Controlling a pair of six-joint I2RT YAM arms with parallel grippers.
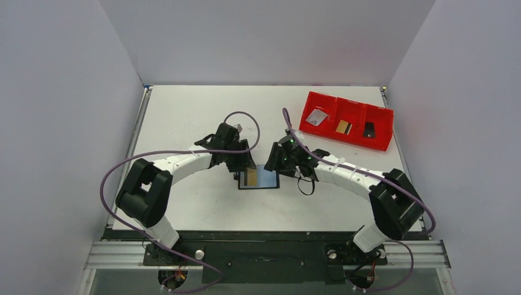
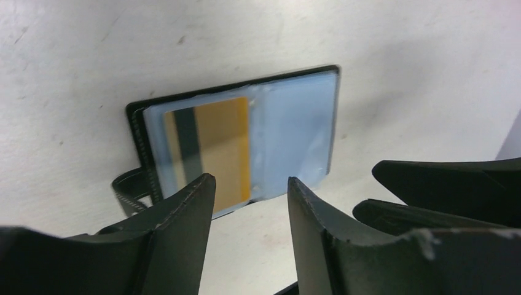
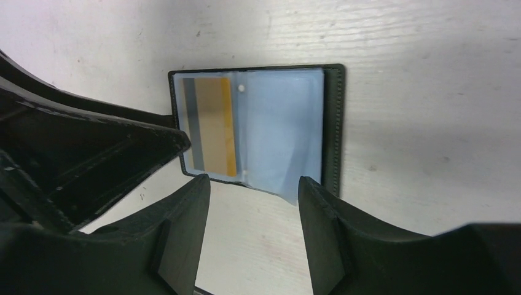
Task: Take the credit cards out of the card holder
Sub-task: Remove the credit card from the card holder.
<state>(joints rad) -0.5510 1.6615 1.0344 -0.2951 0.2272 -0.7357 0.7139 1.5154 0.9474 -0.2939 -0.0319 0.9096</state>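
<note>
1. While it lies open and flat near the middle of the white worktop [image 1: 196, 209], the card holder [image 1: 258, 177] shows a striped gold card [image 2: 215, 147] inside 1 clear sleeve.
2. Left gripper [image 2: 249, 181]: jaws parted, gripping nothing, poised just above the holder's left end, where that card sits.
3. Right gripper [image 3: 253, 181]: jaws parted, gripping nothing, poised at the holder's right end.
4. Red tray [image 1: 386, 142], far right corner of the worktop: 3 compartments, holding a silver card [image 1: 317, 117], a second gold card [image 1: 343, 127] and a black card [image 1: 368, 129], 1 in each.
</note>
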